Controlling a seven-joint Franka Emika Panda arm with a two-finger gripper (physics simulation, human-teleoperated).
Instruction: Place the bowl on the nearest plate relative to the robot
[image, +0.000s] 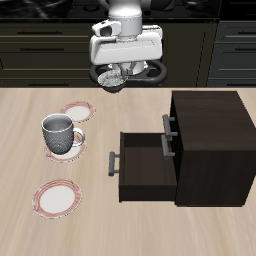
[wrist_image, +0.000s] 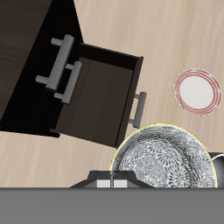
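My gripper (image: 113, 80) hangs high over the table's back edge, shut on the rim of the bowl (image: 114, 78), a small dark bowl with a grey patterned inside. The wrist view shows the bowl (wrist_image: 166, 166) close up, with the gripper (wrist_image: 114, 178) clamped on its edge. Three white plates with reddish rims lie on the table. One plate (image: 78, 111) is farthest back, just below and beside the bowl. A middle plate (image: 66, 154) carries a mug. A third plate (image: 57, 197) lies near the front edge. One bare plate (wrist_image: 197, 90) shows in the wrist view.
A grey-and-white handled mug (image: 58, 132) stands on the middle plate. A dark cabinet (image: 210, 145) takes up the other side of the table, its drawer (image: 142, 165) pulled open toward the plates. The cabinet (wrist_image: 35, 61) and drawer (wrist_image: 101, 101) also show in the wrist view.
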